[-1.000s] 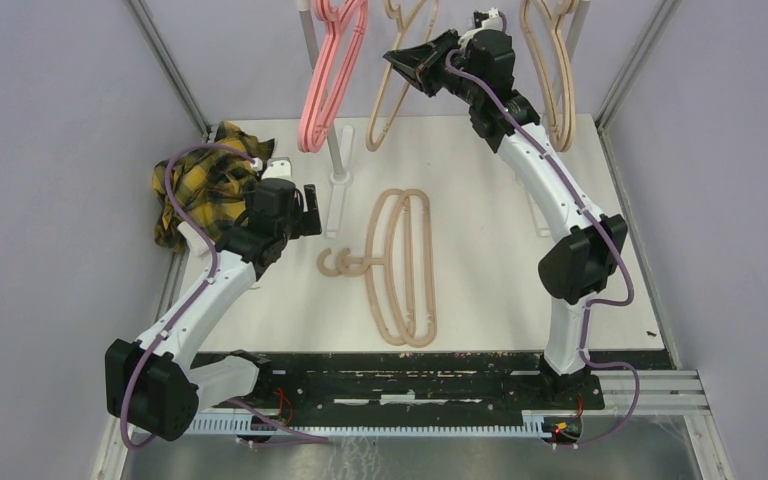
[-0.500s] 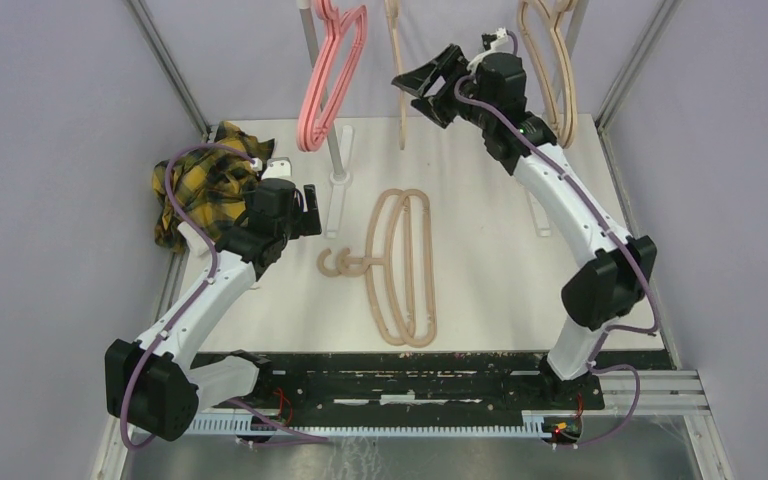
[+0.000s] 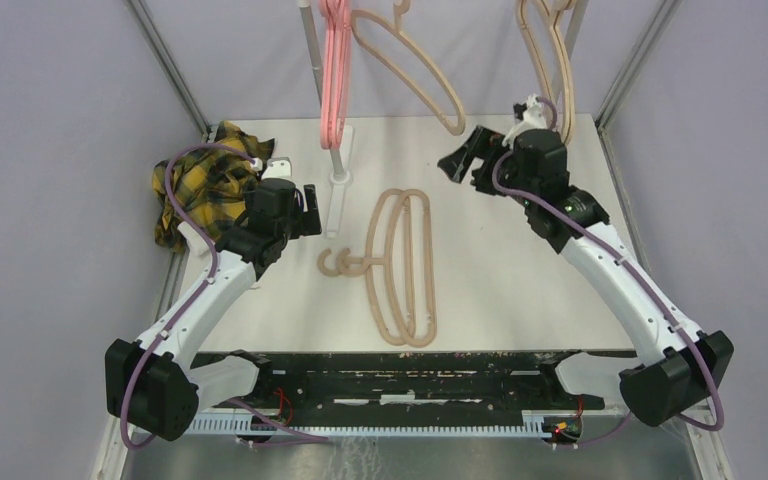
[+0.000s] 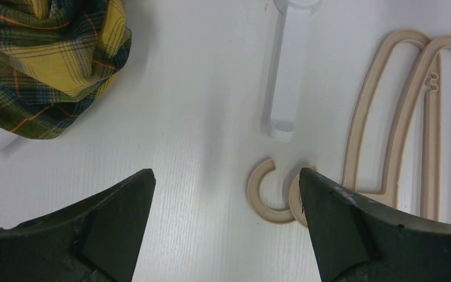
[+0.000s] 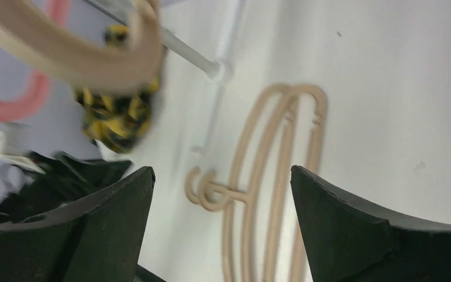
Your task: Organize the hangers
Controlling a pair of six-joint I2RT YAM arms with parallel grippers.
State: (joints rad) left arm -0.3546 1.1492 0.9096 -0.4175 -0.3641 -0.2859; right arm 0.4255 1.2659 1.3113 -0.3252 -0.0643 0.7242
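End effectors (image 4: 226, 176) (image 5: 220, 173) agape, two hangers (image 4: 362, 114) flat

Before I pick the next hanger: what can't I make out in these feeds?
- Top view: the frame's top edge cuts off the hooks of the pink hangers, the tilted beige hanger and the rear-right beige hangers, so their seating is unseen.
- Left wrist: a finger of the left tool covers part of the second hook of the table hangers.
- Right wrist: a blurred beige hanger; which one is unclear.
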